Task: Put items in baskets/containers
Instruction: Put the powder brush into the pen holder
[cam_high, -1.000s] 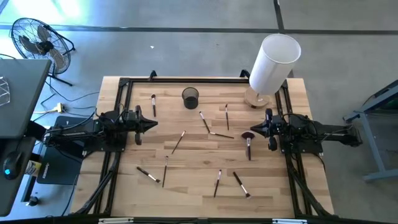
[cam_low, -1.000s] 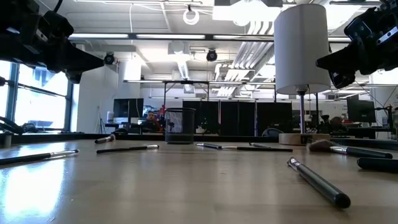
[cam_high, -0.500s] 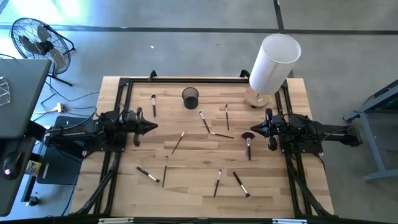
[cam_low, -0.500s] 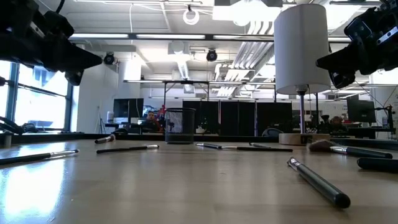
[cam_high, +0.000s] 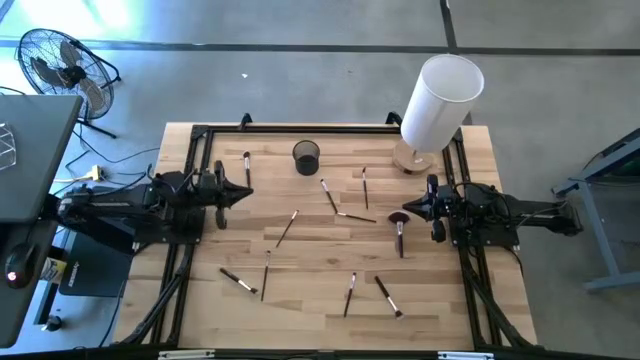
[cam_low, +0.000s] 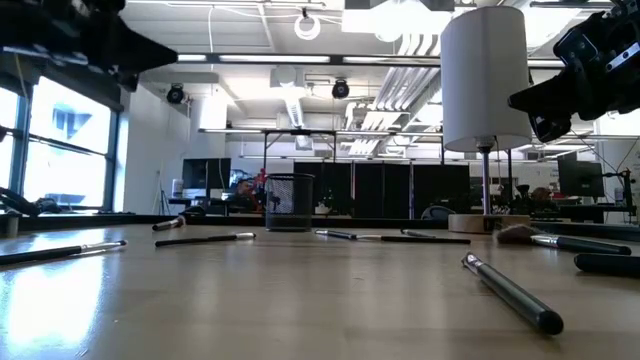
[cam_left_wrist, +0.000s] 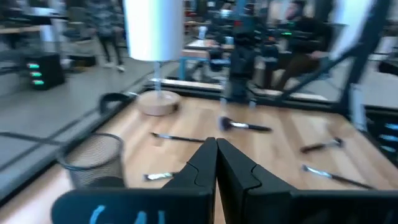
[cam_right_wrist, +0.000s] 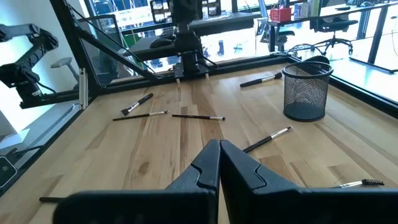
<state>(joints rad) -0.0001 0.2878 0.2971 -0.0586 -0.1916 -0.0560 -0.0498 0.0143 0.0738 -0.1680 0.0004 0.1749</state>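
Note:
Several thin makeup brushes lie flat and scattered on the wooden table (cam_high: 300, 300), among them one by the left frame (cam_high: 247, 168), one at mid-table (cam_high: 287, 227) and one with a wide reddish head (cam_high: 399, 225). The black wire-mesh cup (cam_high: 306, 157) stands upright at the far middle and shows in the other views too (cam_right_wrist: 305, 91) (cam_left_wrist: 93, 160). My left gripper (cam_high: 248, 192) hovers shut and level at the table's left side, above the brushes (cam_left_wrist: 216, 152). My right gripper (cam_high: 404, 208) hovers shut at the right side, just beside the reddish brush head (cam_right_wrist: 219, 152).
A tall white cylinder (cam_high: 440, 100) on a round wooden base (cam_high: 412, 158) stands at the far right corner. A black metal frame (cam_high: 200, 135) runs along the table's left, far and right sides. Bare wood lies between the brushes at mid-table.
My left gripper has gone up, staying level, and in the low view now sits at the top of the picture. The right arm and all brushes have kept still.

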